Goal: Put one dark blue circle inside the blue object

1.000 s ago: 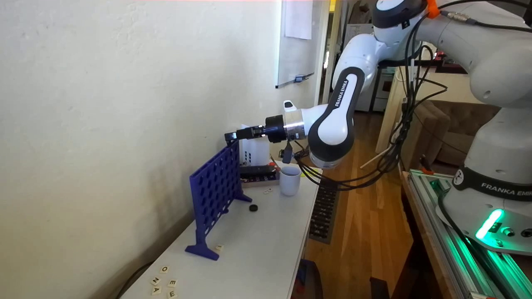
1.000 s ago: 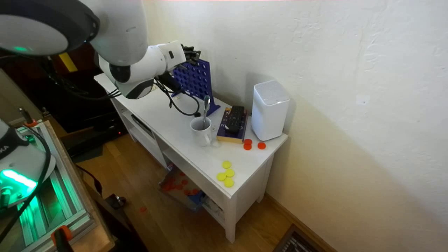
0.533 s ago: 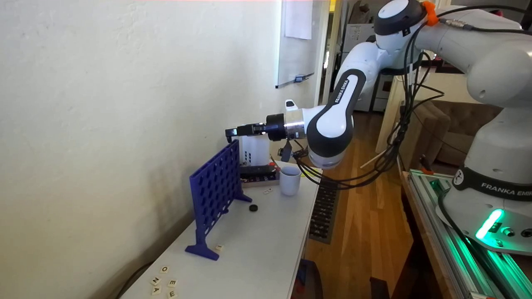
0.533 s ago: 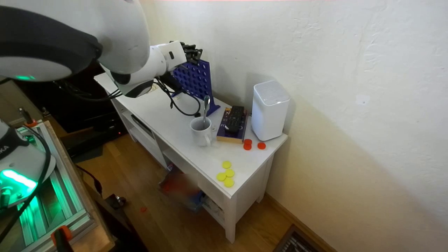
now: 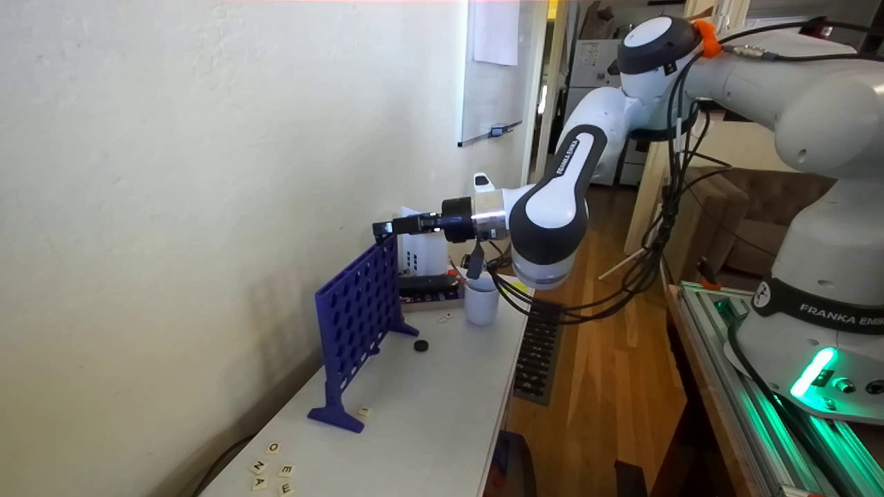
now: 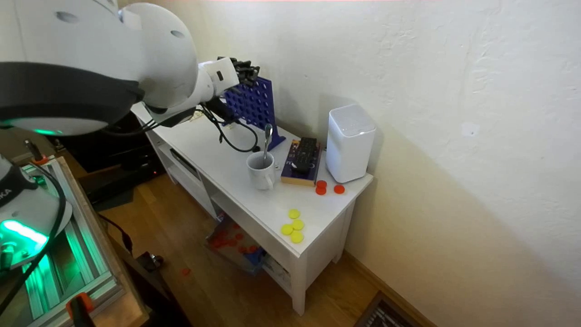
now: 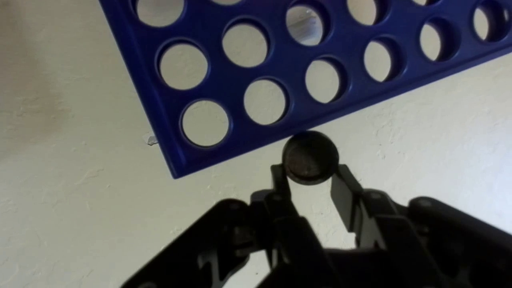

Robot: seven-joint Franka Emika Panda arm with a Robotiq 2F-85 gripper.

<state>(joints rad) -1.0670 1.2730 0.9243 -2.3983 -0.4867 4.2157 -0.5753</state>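
Claw (image 7: 309, 174) grips dark disc (image 7: 311, 157) at top edge of blue rack (image 7: 285, 63), near one corner.

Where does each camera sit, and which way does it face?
Exterior view: stands apart, looks along the table, letter tiles in front; arm and base at picture right.
Exterior view: stands apart, looks down on the table, yellow discs in front; arm and base at picture left.
Wrist view: sits on the arm, facing the blue panel and wall; gripper shows, holding a dark disc.
Both exterior views share table, blue panel and mug.
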